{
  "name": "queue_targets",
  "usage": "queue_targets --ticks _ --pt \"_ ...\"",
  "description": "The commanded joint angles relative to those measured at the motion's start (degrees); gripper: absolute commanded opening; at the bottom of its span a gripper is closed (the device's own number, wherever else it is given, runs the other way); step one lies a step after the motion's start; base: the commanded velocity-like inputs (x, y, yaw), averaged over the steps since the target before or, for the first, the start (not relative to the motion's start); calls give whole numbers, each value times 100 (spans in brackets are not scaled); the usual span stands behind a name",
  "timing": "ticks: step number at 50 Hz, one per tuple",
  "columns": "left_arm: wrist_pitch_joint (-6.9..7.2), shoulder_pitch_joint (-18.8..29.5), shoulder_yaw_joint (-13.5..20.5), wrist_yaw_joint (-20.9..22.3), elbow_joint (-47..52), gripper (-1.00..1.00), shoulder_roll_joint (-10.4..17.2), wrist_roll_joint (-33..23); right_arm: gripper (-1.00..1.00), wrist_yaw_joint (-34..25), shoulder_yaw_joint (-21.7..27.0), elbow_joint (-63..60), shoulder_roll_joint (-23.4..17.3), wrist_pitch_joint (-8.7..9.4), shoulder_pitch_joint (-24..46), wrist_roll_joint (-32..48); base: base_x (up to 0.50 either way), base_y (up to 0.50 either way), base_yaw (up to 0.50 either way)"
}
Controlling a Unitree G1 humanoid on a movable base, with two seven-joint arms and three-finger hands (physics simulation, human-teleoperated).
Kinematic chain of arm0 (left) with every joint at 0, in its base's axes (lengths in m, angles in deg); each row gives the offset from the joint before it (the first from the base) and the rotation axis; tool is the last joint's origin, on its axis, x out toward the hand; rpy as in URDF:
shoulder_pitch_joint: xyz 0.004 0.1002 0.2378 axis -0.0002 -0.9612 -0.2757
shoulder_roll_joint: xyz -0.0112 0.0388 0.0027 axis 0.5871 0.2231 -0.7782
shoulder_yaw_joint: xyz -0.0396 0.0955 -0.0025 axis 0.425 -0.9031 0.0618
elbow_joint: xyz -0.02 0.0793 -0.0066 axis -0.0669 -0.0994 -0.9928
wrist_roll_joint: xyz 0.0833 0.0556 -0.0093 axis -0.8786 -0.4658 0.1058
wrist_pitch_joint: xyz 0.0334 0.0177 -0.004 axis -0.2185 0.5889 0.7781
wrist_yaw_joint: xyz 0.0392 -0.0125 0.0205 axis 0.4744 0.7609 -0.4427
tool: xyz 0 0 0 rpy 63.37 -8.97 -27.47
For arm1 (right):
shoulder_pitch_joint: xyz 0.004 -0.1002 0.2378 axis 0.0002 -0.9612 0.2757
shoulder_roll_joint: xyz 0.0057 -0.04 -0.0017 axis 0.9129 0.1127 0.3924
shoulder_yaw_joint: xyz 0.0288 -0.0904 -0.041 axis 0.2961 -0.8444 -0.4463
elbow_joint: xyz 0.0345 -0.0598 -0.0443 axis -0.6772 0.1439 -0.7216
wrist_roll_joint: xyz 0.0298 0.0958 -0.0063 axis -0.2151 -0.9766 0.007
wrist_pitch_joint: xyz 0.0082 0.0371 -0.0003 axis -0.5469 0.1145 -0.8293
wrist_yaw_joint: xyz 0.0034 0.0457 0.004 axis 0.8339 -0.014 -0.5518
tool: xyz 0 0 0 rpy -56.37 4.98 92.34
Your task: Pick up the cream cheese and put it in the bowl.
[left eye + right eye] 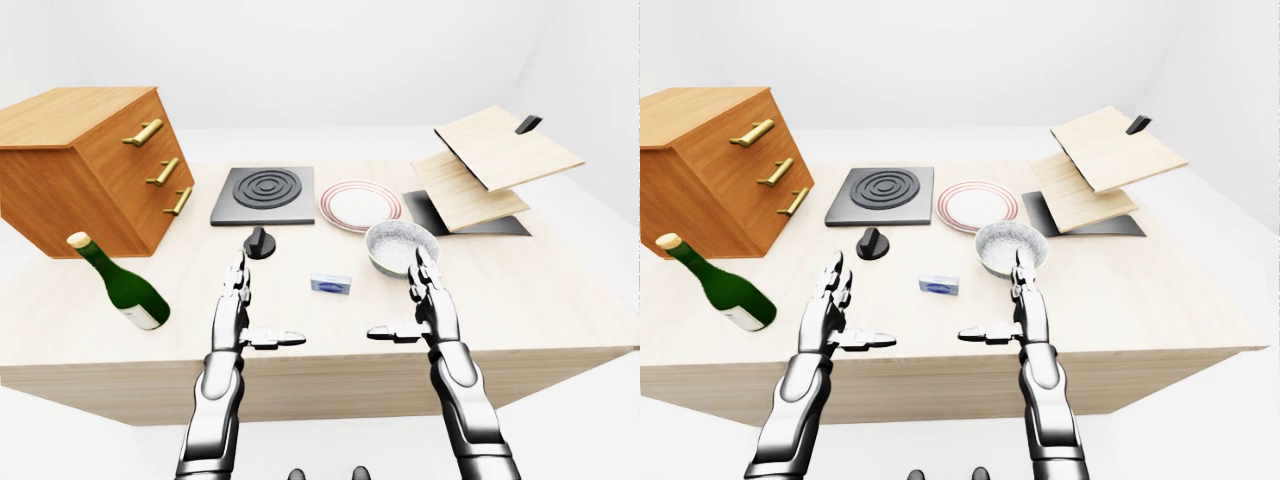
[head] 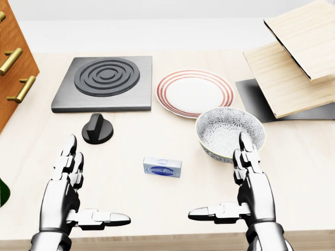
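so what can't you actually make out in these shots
- Cream cheese: the label print is too small to read in any view.
- Wine bottle: the head view's left edge cuts it to a dark sliver.
- Drawer cabinet: the head view shows only its handles and one corner.
- Bowl: the right hand covers part of its near rim in the head view.
- Wooden shelf rack: the head view's right edge crops it.
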Motion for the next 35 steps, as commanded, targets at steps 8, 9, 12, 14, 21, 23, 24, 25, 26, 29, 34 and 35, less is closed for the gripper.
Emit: queue_targets --ticks 8,9,12,14,21,23,24,25,26,29,34,35 --pt "-38 -22 -14 20 7 100 -18 -23 100 -31 15 43 -23 -28 -5 -75 0 -50 0" --pt "-29 -24 -15 19 15 100 -20 -23 100 -24 13 29 -24 -18 -6 -66 0 -50 0" --pt "-49 -21 -17 23 -8 100 -20 -26 100 -20 16 60 -24 -35 7 -61 0 -50 0" --pt "-20 -33 -21 25 38 100 -21 -27 100 -5 16 111 -26 -66 22 -37 0 -50 0" --pt "-37 -39 -21 32 35 100 -22 -26 100 87 -18 148 -36 -120 26 129 0 -42 0" --pt "-37 -45 -22 33 42 100 -23 -27 100 76 -26 158 -19 -101 27 115 0 0 0" --pt "-29 -50 -24 34 55 100 -23 -28 100 82 -28 179 -17 -104 36 119 0 0 0" --pt "-24 -51 -25 37 58 100 -23 -28 100 84 -44 174 -18 -117 30 149 0 0 0" --pt "-10 -58 -27 39 79 100 -24 -28 100 116 -66 138 -19 -113 16 216 0 0 0" --pt "-63 -57 -31 39 30 100 -27 -35 100 27 -71 80 -17 -123 -23 161 0 0 0" --pt "-26 -78 -49 41 93 100 -30 -51 100 -45 -52 111 -18 -111 -9 110 30 0 0" --pt "-29 -74 -48 42 82 100 -29 -51 100 -45 -49 128 -17 -117 0 106 50 0 0"
